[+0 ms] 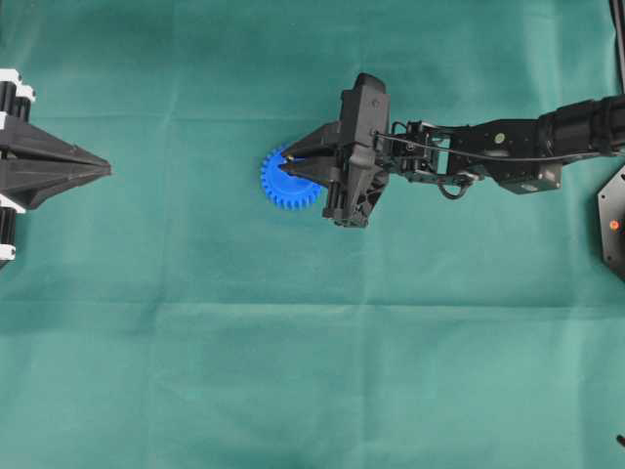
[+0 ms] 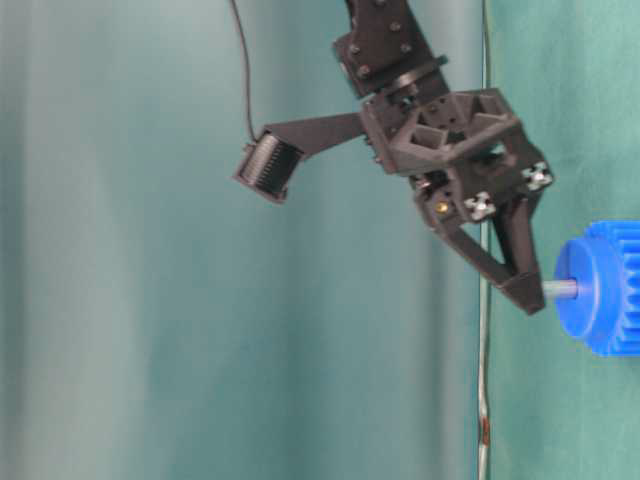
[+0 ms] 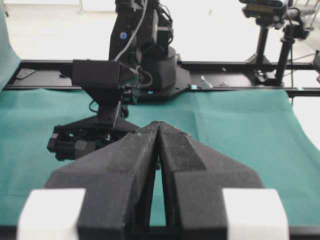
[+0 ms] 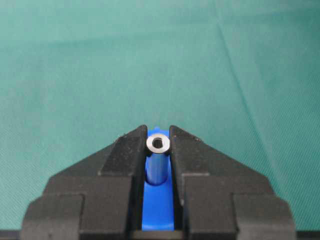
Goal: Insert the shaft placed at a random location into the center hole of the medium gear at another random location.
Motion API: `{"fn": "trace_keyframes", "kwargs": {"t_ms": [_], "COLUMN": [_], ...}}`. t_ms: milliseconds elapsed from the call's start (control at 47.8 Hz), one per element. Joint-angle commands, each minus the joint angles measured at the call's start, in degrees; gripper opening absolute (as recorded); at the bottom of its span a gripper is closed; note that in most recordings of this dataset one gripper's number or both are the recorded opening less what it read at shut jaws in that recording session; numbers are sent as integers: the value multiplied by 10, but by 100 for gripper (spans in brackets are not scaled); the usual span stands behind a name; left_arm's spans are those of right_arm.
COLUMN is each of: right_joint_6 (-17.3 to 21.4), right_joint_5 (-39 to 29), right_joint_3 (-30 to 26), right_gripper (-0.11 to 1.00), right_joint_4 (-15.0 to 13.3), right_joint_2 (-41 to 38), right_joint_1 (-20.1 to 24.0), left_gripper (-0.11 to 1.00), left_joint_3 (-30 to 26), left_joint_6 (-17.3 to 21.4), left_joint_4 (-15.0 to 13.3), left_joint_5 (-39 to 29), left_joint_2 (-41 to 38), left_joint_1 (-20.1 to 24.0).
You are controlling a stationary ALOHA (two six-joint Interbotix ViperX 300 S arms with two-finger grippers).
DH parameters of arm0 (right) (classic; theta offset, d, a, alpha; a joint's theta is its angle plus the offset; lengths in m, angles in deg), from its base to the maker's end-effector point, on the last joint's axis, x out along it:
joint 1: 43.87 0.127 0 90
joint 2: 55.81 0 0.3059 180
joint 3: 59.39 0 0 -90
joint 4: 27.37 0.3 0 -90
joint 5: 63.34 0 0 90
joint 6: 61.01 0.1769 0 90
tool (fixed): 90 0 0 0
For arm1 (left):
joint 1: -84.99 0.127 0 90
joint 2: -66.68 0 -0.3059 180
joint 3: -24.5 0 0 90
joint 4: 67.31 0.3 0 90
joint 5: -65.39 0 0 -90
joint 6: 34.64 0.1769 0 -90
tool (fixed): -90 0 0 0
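The right gripper [image 4: 158, 145] is clamping the pin [image 4: 158, 144], whose long axis is running straight into the hub of the blue gear [image 1: 286, 182]. The gear is lying flat on the green cloth [image 1: 293, 371] near the table's middle. The left gripper [image 3: 159, 131] is sitting clenched, well apart, holding nothing.

1 gear [image 1: 289, 182], 1 shaft [image 4: 158, 145], 2 hands [image 1: 285, 162] [image 1: 105, 170]
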Motion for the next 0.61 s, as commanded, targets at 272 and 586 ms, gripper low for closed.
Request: {"fn": "trace_keyframes", "kwargs": {"t_ms": [272, 586], "right_joint_6": [-3, -3], "right_joint_5": [8, 7], "right_joint_3": [-6, -7], "right_gripper": [16, 16], "right_joint_4": [4, 7], "right_joint_2": [4, -6], "right_joint_1": [5, 5], "left_gripper": [0, 0], "left_joint_3": [-11, -10], "left_joint_6": [-1, -1], "left_joint_4": [1, 2], "left_joint_5": [3, 0], "left_joint_2": [-5, -5], "left_joint_1": [-1, -1]}}
